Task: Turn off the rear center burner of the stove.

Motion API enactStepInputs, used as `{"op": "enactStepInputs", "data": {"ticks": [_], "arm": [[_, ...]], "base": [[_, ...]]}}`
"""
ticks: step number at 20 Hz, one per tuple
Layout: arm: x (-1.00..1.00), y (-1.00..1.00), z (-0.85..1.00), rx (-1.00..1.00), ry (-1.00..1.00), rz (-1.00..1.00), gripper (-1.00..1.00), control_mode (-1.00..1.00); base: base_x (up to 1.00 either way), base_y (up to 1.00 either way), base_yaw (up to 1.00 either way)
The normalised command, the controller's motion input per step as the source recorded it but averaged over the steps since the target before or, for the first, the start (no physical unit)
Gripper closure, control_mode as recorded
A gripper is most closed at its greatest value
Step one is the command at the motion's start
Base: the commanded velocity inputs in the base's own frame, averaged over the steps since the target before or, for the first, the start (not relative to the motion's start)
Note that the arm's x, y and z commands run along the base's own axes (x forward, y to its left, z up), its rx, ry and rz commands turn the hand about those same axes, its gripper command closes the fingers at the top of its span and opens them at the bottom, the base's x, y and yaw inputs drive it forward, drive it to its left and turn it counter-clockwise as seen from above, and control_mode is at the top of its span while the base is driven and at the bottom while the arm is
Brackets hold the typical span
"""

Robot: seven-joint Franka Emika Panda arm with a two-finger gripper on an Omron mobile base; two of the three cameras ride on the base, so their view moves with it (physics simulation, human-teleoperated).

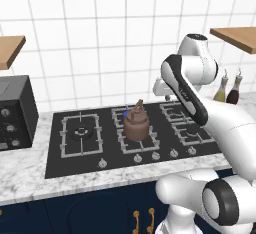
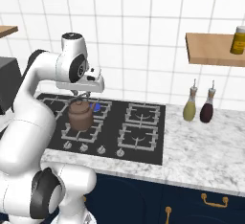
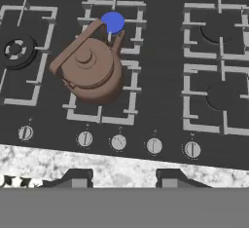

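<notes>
White-tiled kitchen, stove (image 3: 160, 90) on marble counter. Rear center burner (image 3: 113, 21) behind kettle (image 3: 90, 68) shows blue flame, so it's not off yet. Gripper (image 3: 124, 176) hovers above knobs (image 3: 118, 142), fingers apart, holding nothing.

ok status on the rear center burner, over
Gripper open, hovering above knob row. Rear center burner lit blue. Brown kettle on front center grate.

The brown kettle (image 3: 91, 68) sits mid-frame, just before the blue flame (image 3: 113, 22). The knobs (image 3: 118, 142) below it have open room.
</notes>
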Motion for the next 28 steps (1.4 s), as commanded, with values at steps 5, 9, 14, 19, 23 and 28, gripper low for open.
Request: {"op": "enactStepInputs", "data": {"ticks": [5,9,14,19,23,28], "arm": [[-0.41,0.04,-0.51,-0.08,0.00,0.01,-1.00,-1.00],[-0.45,0.04,-1.00,-0.03,0.00,0.06,-1.00,-1.00],[-0.07,0.11,-0.93,0.09,0.02,0.05,-1.00,-1.00],[0.08,0.38,-0.61,0.11,0.01,0.06,-1.00,-1.00],[0.04,0.21,-0.36,0.01,-0.04,0.00,-1.00,-1.00],[0.20,0.00,-0.48,0.00,0.00,0.04,-1.00,-1.00]], "base": [[0.00,0.00,0.00],[0.00,0.00,0.00],[0.00,0.00,0.00],[0.00,0.00,0.00],[0.00,0.00,0.00],[0.00,0.00,0.00]]}}
